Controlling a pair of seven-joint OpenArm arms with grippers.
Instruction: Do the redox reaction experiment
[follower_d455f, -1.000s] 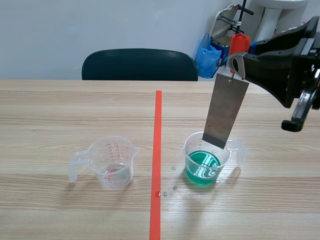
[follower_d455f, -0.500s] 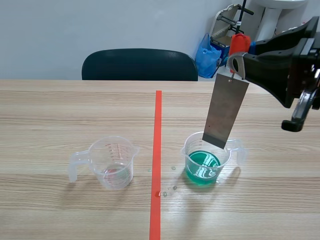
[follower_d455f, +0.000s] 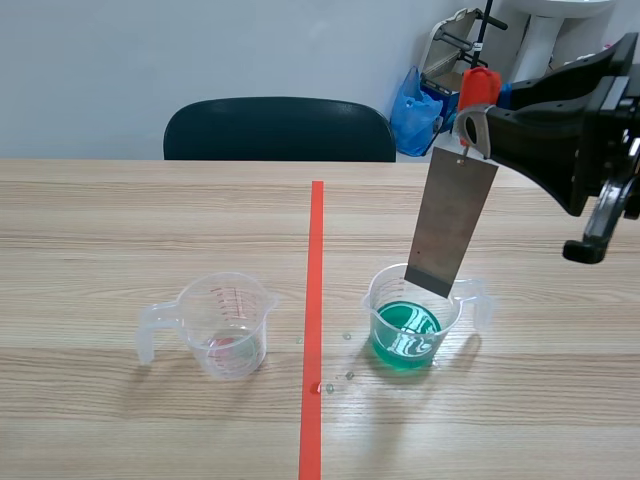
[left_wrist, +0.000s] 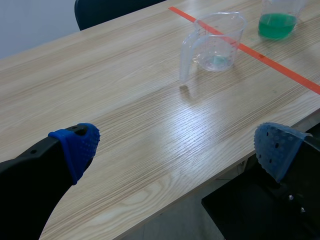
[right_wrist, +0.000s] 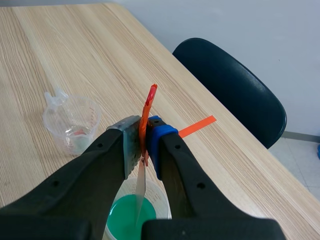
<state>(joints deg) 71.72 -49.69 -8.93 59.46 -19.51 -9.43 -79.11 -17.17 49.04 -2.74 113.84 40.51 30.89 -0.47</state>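
Grey metal plate (follower_d455f: 452, 228) hangs over the cup of green water (follower_d455f: 382, 290) on the right. We see the right gripper (right_wrist: 144, 145) pinching its top; its tip maybe touches the water. The left gripper (left_wrist: 177, 145) is spread wide, holding nothing.

wall (follower_d455f: 200, 50): pale grey | chair (follower_d455f: 279, 129): dark, behind wooden table (follower_d455f: 120, 220) | blue bag (follower_d455f: 413, 112): corner

Over the last second, only the glints on the green liquid (follower_d455f: 405, 340) in the right-hand cup (follower_d455f: 455, 310) have shifted a little, as if its surface ripples. Nothing else has moved.
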